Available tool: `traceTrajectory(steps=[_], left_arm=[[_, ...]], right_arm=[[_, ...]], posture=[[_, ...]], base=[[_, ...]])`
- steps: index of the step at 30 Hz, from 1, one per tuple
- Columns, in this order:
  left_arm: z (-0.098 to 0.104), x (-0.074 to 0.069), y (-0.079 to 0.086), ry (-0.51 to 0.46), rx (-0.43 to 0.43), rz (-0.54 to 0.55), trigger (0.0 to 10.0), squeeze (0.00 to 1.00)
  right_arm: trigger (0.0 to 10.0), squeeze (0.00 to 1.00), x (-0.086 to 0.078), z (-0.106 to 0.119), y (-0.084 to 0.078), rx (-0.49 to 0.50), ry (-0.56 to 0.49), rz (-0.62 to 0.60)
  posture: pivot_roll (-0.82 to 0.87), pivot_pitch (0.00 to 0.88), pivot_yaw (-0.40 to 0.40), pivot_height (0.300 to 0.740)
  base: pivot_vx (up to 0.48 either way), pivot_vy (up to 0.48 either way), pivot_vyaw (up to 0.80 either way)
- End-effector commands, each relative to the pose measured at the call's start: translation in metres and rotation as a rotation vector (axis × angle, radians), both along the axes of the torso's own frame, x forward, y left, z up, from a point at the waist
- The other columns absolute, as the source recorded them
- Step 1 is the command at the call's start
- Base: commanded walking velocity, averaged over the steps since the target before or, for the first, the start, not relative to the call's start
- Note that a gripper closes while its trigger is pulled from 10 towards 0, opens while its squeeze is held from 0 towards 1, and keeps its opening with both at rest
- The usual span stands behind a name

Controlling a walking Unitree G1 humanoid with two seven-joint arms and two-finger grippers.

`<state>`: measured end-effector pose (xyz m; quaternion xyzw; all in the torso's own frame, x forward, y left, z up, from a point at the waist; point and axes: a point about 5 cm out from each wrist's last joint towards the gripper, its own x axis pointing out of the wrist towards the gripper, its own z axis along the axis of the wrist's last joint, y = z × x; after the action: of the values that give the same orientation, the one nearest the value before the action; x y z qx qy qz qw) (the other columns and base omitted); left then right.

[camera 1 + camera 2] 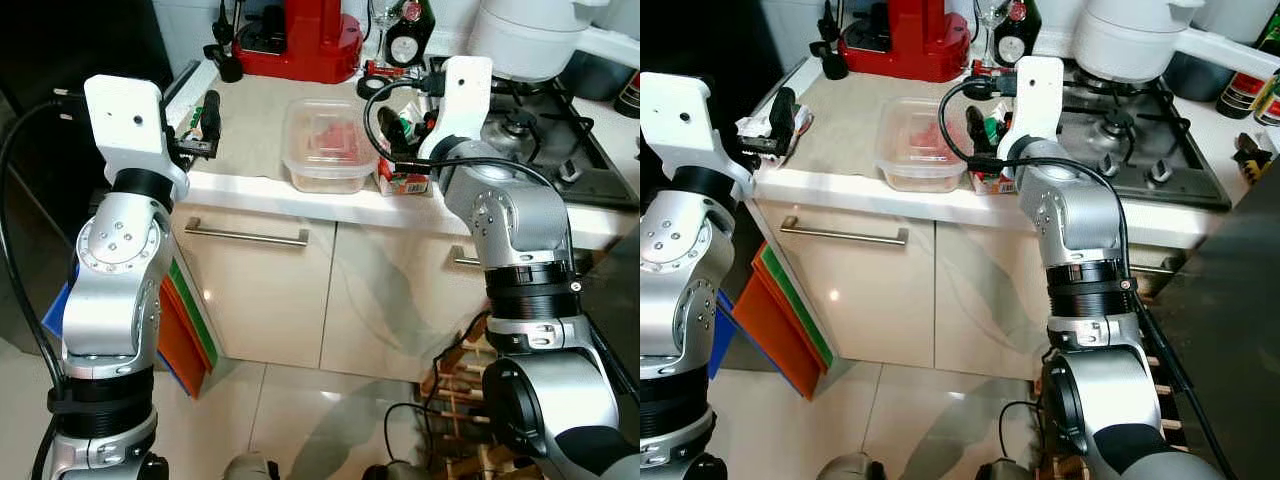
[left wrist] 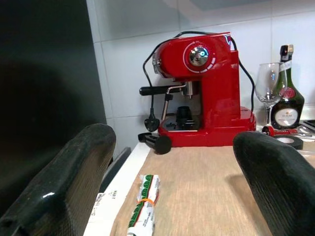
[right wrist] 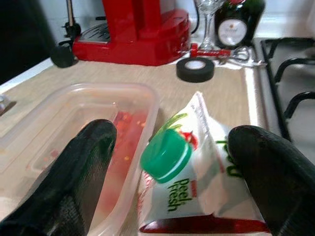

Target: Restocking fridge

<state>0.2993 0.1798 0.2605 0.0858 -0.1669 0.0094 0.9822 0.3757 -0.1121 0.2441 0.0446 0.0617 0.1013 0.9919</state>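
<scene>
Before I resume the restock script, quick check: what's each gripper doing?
Left gripper: open, empty, over the wrapped packet.
Right gripper: open around the green-capped carton, not clamped.

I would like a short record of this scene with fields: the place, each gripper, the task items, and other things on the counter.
place: kitchen counter over cabinet doors, hob beside it
left gripper: open, at the counter's left end, aimed along the top above a small wrapped packet
right gripper: open, fingers on either side of the carton
carton: green cap, stands beside the plastic container, not yet gripped
plastic container: clear, lidded, red food inside
others: red coffee machine, wine glass, dark bottle, black tape roll, white pot
</scene>
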Motion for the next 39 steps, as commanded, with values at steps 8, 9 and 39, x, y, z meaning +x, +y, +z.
traceTrajectory(steps=[8, 9, 39], left_arm=[[0.003, 0.001, 0.004, 0.001, 0.007, 0.013, 10.0, 0.0], [0.003, 0.001, 0.004, 0.001, 0.007, 0.013, 10.0, 0.0], [-0.001, 0.005, 0.001, 0.012, -0.015, 0.013, 10.0, 0.0]], right_arm=[[7.2, 0.0, 0.005, -0.009, 0.001, 0.014, 0.053, -0.005], [2.7, 0.0, 0.006, -0.01, 0.001, 0.018, 0.056, -0.011], [0.0, 0.0, 0.006, -0.018, 0.005, 0.036, 0.016, 0.004]], posture=[[0.12, 0.011, -0.014, 0.726], [0.12, 0.011, -0.015, 0.726], [0.12, 0.0, -0.029, 0.726]], base=[[0.0, 0.0, 0.0], [0.0, 0.0, 0.0], [0.0, 0.0, 0.0]])
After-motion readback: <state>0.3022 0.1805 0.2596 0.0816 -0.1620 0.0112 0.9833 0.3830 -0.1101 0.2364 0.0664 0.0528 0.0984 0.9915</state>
